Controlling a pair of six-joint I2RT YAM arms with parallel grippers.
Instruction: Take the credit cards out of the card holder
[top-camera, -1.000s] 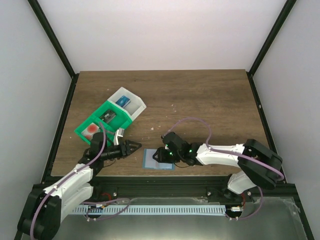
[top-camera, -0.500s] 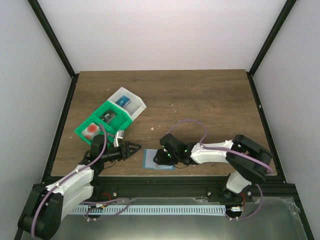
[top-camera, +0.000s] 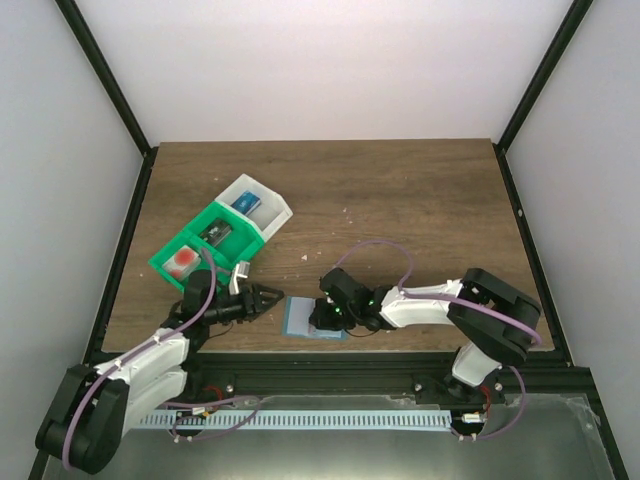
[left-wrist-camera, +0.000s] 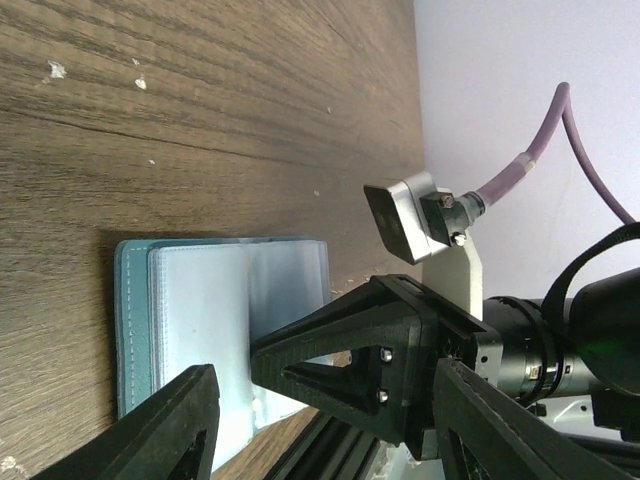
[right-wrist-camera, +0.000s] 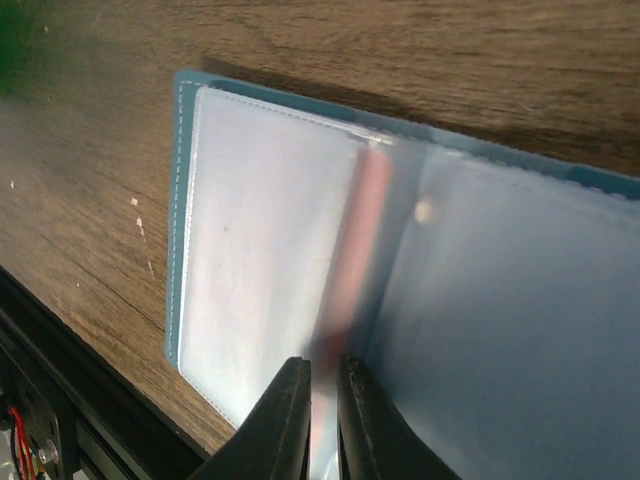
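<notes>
The card holder (top-camera: 298, 318) lies open near the table's front edge, showing a teal rim and pale grey-blue pockets (right-wrist-camera: 260, 230). My right gripper (right-wrist-camera: 322, 368) reaches over it from the right, shut on the edge of a thin credit card (right-wrist-camera: 358, 235). The card stands on edge at the holder's middle fold and shows as a blurred reddish strip. My left gripper (top-camera: 276, 296) hovers just left of the holder, open and holding nothing. In the left wrist view, the holder (left-wrist-camera: 200, 320) lies ahead of the left gripper (left-wrist-camera: 322, 372). Another red-spotted card (top-camera: 181, 259) lies in the green tray.
A green-and-white compartment tray (top-camera: 240, 229) sits at the left rear and holds small items. The table's front edge and a black rail (top-camera: 330, 365) run just below the holder. Purple cables loop over both arms.
The right gripper's jaws have narrowed onto the card at the holder's fold. The left gripper has closed slightly and edged a little forward on the left.
</notes>
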